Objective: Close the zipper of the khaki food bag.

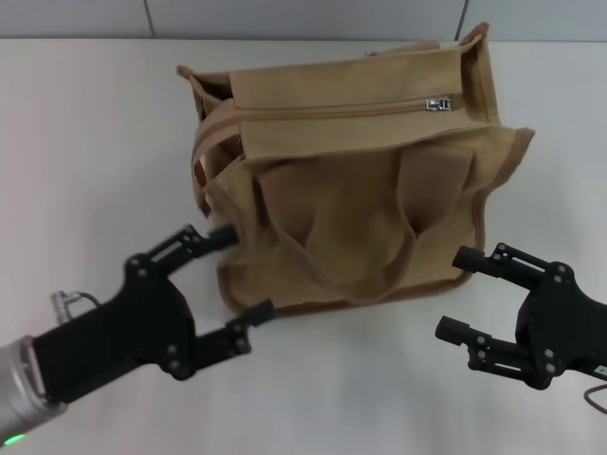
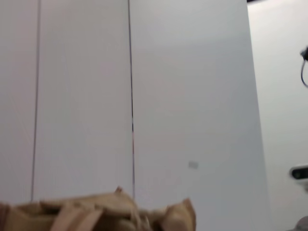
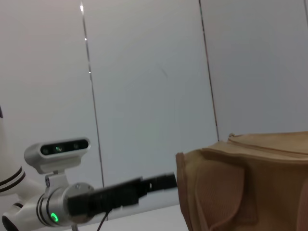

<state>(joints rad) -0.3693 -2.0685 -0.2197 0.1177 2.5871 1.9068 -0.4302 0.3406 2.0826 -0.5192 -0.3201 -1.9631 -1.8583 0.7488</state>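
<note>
The khaki food bag [image 1: 379, 171] stands in the middle of the white table, its handles drooping over the front face. The zipper [image 1: 332, 112] runs across its top panel, with the silver slider [image 1: 438, 104] near the right end. My left gripper [image 1: 239, 273] is open at the bag's front left corner, its upper fingertip [image 1: 224, 233] very close to the fabric. My right gripper [image 1: 456, 292] is open just off the front right corner. The bag's top edge shows in the left wrist view [image 2: 96, 214]. Its side shows in the right wrist view [image 3: 240, 187].
The bag sits on a white table [image 1: 85, 142] with a grey panelled wall [image 1: 303, 17] behind it. The right wrist view shows my left arm [image 3: 62, 204] beyond the bag. A cable [image 1: 596, 396] hangs by the right arm.
</note>
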